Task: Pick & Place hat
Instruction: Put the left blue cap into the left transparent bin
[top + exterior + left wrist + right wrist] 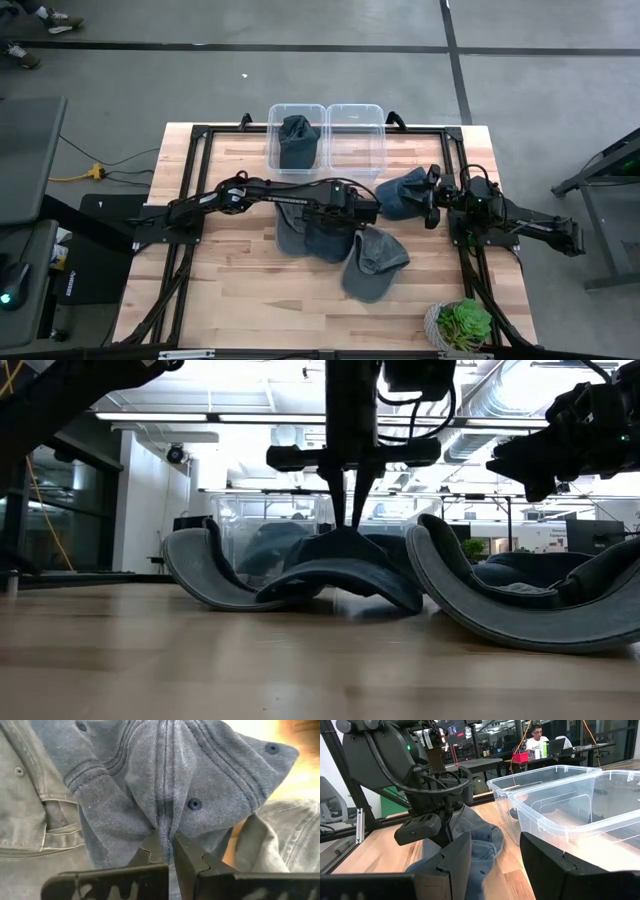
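My left gripper [352, 214] stands over the table's middle, fingers pointing down, shut on a dark blue hat [326, 240]; the hat also shows in the low view [340, 565]. Another dark hat [290, 230] lies against its left side and a grey-green hat [375, 263] lies on the table to its near right. A blue hat [402, 192] lies at the right. My right gripper [431, 197] is open and empty beside that hat, above the table [560, 450]. One more dark hat [297, 140] lies inside the left clear bin [272, 150]. My left gripper pinches a raised fold of the crown's cloth [166, 822] between its two fingers, beside an eyelet, near the hat's top. The fingers [350, 500] come from above, pointing down. The hat's brim and lower edge [400, 595] rest on the table, and the crown is peaked up at the fingers.
Two clear bins stand at the table's far edge; the right one [357, 150] holds nothing that I see. A potted plant [462, 325] stands at the near right corner. Bare wood [230, 270] lies at the near left. A person sits at a desk [536, 735] beyond the table.
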Controlling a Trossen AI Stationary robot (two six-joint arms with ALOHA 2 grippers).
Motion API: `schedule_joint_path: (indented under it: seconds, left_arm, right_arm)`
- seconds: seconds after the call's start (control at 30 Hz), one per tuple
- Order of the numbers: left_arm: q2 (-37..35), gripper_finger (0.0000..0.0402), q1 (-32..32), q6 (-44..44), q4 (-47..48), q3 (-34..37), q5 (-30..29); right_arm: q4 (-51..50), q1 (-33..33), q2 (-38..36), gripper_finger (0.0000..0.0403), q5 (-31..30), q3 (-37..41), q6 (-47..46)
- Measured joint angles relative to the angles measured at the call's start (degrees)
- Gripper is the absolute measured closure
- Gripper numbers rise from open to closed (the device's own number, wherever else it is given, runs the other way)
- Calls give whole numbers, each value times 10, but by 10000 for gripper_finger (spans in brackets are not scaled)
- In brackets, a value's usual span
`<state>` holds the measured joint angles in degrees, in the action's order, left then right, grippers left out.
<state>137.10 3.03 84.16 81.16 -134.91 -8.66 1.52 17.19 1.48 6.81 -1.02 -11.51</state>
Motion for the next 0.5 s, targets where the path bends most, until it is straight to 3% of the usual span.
schedule_joint_path:
  seconds: [0.5]
  left_arm:
    - [-42, 401, 0, -1, 41, 1, -17]
  right_arm:
    - [0, 0, 0, 238, 0, 0, 0]
